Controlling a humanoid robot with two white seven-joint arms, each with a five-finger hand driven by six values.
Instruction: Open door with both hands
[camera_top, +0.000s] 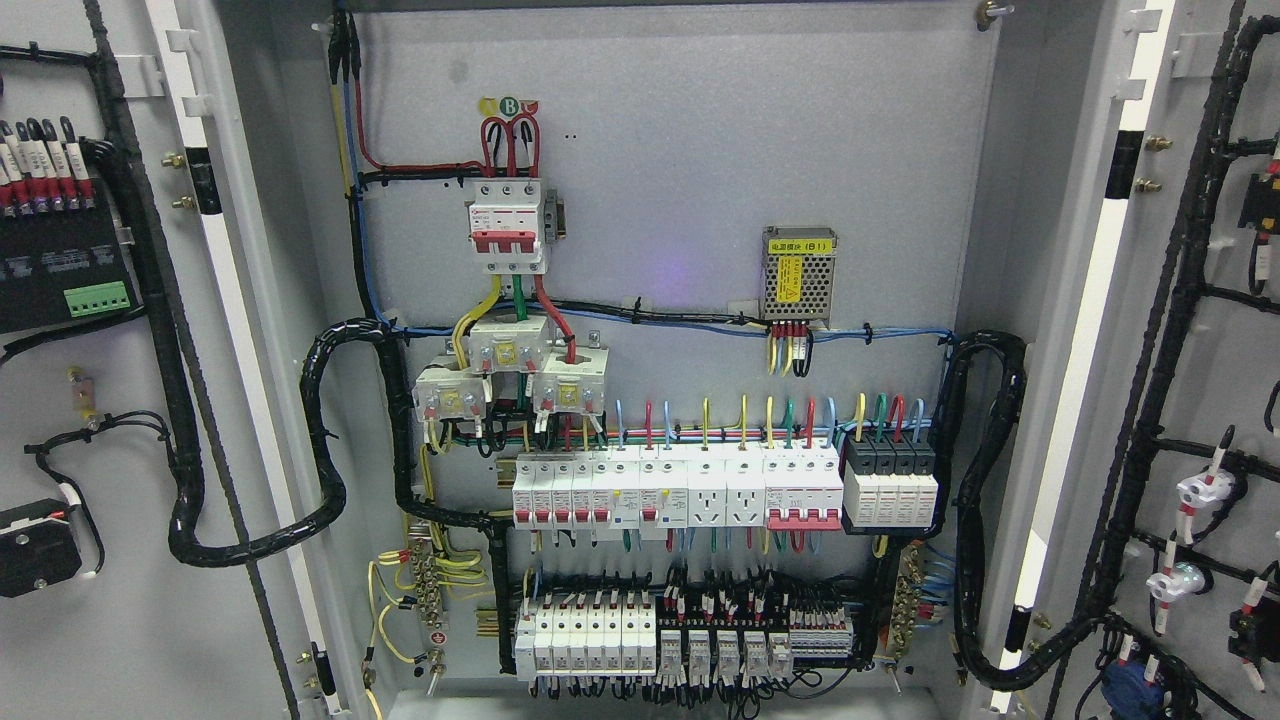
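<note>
An electrical cabinet fills the head view with both doors swung wide. The left door (110, 420) shows its inner face at the picture's left, carrying a black module and cable looms. The right door (1200, 400) stands open at the picture's right, its inner face lined with black cable bundles and white connectors. Between them the grey back panel (680, 180) is exposed. Neither of my hands nor either arm shows anywhere in the view.
On the back panel sit a red-and-white main breaker (508, 225), three current transformers (505, 375), a small mesh power supply (798, 272), a row of breakers and sockets (720, 490) and lower terminal blocks (680, 640). Thick black looms (320, 450) run to each door.
</note>
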